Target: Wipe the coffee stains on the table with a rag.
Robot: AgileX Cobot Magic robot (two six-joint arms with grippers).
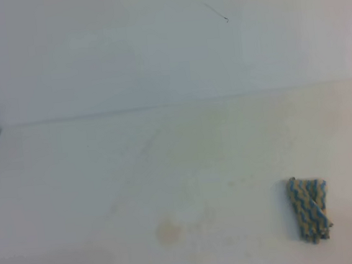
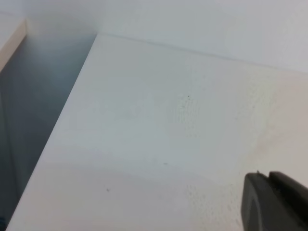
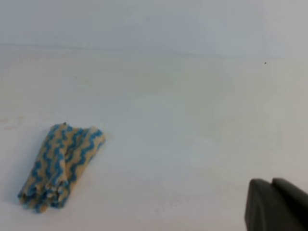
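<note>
A plain white table (image 1: pixel 105 176) fills the overhead view, backed by a pale wall (image 1: pixel 155 46). One rag (image 1: pixel 309 209) lies on it, a small folded cloth with blue, cream and yellow zigzag stripes, at the lower right of that view. One faint coffee stain (image 1: pixel 168 230) shows as a tan-beige smudge near the table's front edge, well to the left of the rag and apart from it. Fainter yellowish smears spread across the surface around it.

No arm or gripper appears in the overhead view. Each wrist camera shows one dark gripper part in its lower right corner. From the left wrist, the left gripper (image 2: pixel 276 202) hangs above bare tabletop near the table's left edge, with no rag in sight. From the right wrist, the right gripper (image 3: pixel 276 204) hangs over the table with the rag lying flat to its left, well apart from it and untouched.

So little of either gripper shows that whether the fingers are spread or closed cannot be told. Neither holds anything visible.
</note>
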